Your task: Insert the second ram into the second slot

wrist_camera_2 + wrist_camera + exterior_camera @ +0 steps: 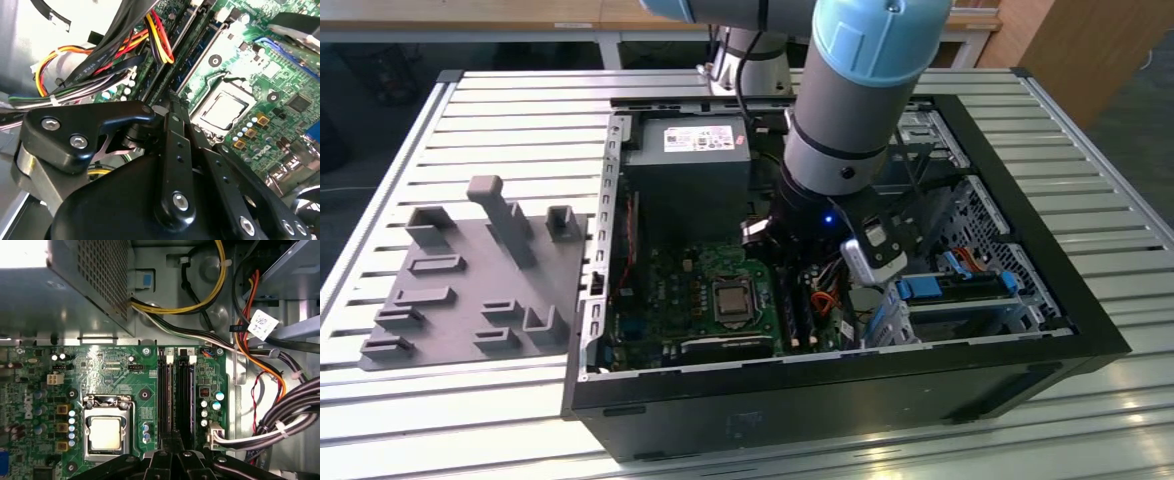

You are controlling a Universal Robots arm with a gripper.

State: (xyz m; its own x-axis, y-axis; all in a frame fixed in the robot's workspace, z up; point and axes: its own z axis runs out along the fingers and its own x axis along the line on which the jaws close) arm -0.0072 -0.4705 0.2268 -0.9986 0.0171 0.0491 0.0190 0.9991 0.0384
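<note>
Blue-grey and bulky, the robot arm [854, 90] reaches down into the open computer case [1067, 300], which lies on a slatted metal table [520, 100]. Its gripper [167, 102] hangs low over the motherboard [105, 365], just beside the CPU socket [106, 432], above one end of the two long black memory slots [176, 395] that run alongside the socket. The black fingers [172, 440] look drawn together with no gap between the tips, and I cannot make out anything pinched between them. In the second wrist view the second ram [197, 60], a thin blue strip, stands in the slot nearer the CPU socket, stretching away from the fingertips. How deep it sits I cannot tell. The slot farther from the socket holds a darker, greenish strip. Beyond those slots, on the side away from the socket, a bundle of red, yellow and black cables [125, 45] trails across the case. The metal power supply box [60, 285] sits past the socket's far edge. Well away from the socket, outside the case, a grey holder plate [454, 290] lies on the table.
</note>
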